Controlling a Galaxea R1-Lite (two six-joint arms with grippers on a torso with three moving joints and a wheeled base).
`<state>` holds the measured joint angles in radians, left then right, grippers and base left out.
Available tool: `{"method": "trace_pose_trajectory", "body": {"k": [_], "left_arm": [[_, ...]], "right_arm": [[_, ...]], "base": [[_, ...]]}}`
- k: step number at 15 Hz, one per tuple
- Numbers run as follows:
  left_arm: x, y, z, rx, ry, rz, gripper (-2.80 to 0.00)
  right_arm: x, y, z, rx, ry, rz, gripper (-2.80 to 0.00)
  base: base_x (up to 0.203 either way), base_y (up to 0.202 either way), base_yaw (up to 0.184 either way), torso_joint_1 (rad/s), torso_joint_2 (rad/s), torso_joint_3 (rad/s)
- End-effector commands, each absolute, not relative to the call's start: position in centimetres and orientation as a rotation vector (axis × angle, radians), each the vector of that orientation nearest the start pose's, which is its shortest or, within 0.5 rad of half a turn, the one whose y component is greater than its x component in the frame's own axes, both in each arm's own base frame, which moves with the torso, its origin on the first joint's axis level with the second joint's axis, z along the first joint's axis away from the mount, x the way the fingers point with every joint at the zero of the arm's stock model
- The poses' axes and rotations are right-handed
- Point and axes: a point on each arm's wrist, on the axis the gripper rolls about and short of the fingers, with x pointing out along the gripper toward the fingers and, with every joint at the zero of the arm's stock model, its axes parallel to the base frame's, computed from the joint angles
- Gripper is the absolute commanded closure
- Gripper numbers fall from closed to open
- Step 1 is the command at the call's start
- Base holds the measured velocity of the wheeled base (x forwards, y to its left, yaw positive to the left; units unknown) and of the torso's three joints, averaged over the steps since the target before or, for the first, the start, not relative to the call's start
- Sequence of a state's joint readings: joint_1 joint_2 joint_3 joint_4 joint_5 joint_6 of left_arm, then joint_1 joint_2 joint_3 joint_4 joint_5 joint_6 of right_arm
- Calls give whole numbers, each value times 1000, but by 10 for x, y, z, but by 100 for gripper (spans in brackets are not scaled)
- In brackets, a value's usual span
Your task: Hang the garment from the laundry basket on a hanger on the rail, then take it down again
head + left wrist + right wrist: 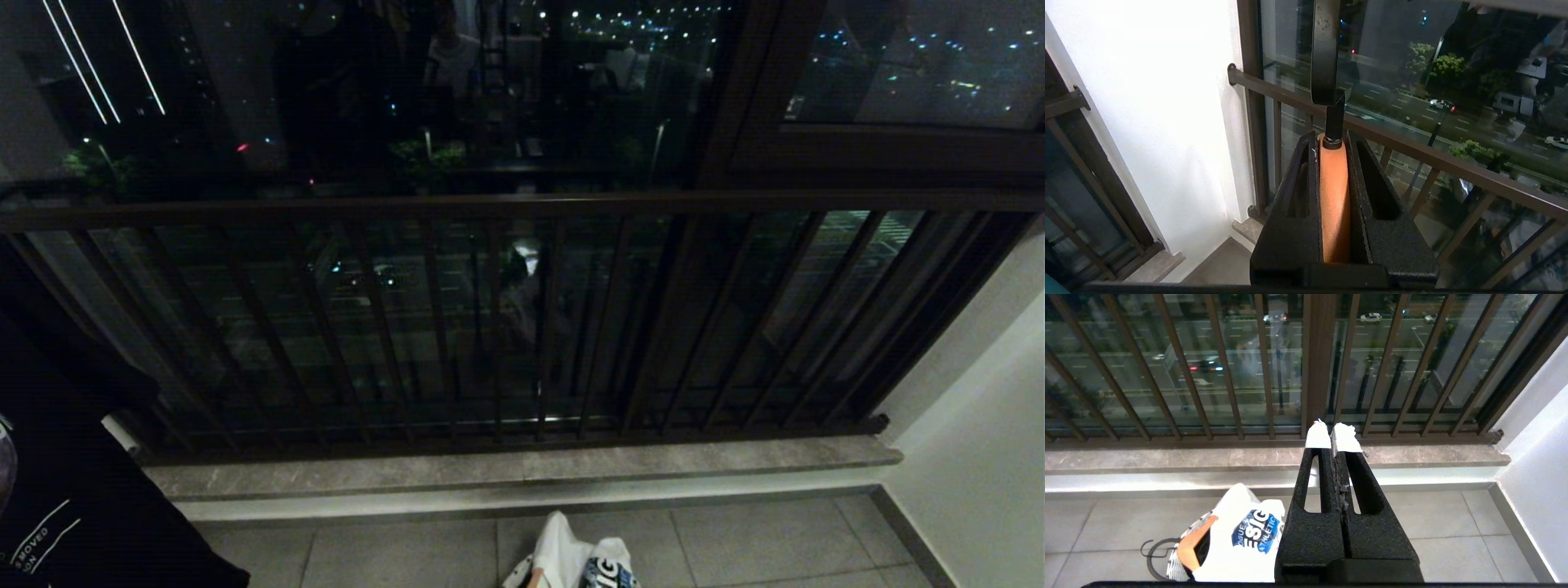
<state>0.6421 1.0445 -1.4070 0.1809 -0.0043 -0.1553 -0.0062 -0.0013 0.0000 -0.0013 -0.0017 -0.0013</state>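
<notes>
Balcony with dark metal railing [522,204] at night. Left gripper [1333,139] clamps an orange wooden hanger [1334,204] by its neck, black hook [1325,53] above; a weak hold could let it twist. Black printed garment [57,490] hangs left of the railing. Right gripper [1334,437] is closed on nothing, parked above the white printed T-shirt [1245,535] in the dark-rimmed basket [1155,555] on the floor below the railing.

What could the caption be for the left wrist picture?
Left gripper clamped on an orange wooden hanger, its black hook raised before the balcony railing.
</notes>
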Motion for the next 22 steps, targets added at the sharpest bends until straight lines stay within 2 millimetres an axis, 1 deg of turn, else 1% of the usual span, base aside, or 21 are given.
{"method": "trace_pose_trajectory", "body": {"k": [1,12,15,22], "left_arm": [[70,52,410,-93,-221,621,0],[55,41,414,-78,-268,616,0],[44,32,414,-69,-293,611,0],[49,36,408,-73,-260,592,0]], "right_arm": [[-23,0,76,-2,-4,-8,0],[-23,0,76,-2,-3,-8,0],[-23,0,76,-2,-3,-8,0],[-23,0,76,-2,-3,-8,0]], "base": [[0,0,0,0,0,0],[0,0,0,0,0,0],[0,0,0,0,0,0],[0,0,0,0,0,0]]}}
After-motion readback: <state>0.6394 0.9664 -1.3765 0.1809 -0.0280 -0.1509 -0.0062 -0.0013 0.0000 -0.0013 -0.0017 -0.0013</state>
